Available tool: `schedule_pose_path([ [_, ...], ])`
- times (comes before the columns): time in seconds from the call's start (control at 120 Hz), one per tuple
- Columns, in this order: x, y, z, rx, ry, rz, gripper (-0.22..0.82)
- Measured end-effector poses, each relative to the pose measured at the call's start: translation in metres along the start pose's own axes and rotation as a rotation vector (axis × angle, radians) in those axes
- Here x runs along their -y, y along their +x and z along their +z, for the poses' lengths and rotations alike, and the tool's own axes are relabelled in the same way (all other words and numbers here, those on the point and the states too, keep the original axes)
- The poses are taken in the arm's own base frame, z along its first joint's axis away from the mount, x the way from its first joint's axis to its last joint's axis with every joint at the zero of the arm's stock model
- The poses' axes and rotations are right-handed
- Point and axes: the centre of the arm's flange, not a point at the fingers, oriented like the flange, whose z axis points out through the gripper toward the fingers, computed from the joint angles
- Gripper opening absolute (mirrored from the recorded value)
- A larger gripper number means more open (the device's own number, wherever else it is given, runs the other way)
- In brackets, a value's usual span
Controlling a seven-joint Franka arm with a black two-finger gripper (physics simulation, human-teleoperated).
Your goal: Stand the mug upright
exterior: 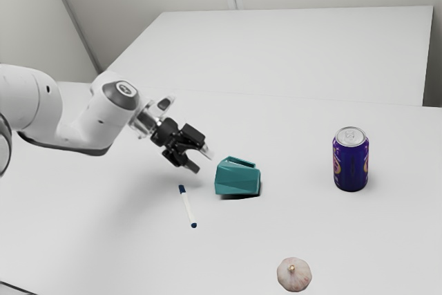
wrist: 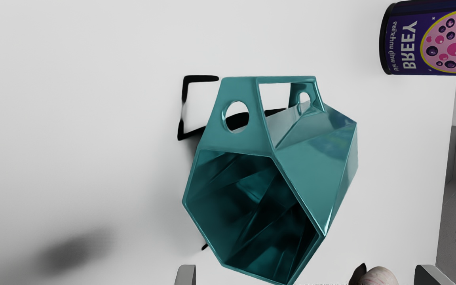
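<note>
Gripper wide open, nothing held, to the exterior view's left of the teal mug, which lies sideways!

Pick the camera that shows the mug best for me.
The wrist view: it looks into the open mouth of the tipped mug and shows its handle clearly. The exterior view shows the mug from the side, handle uppermost, near the tool.
</note>
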Motion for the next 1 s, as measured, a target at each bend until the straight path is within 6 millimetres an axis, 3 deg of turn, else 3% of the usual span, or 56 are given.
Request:
schedule_pose_path([
  [0.575, -0.004, 0.006, 0.057, -0.02, -0.196, 0.184, 0.59],
  [1.0, 0.004, 0.004, 0.066, -0.028, -0.225, 0.264, 0.08],
])
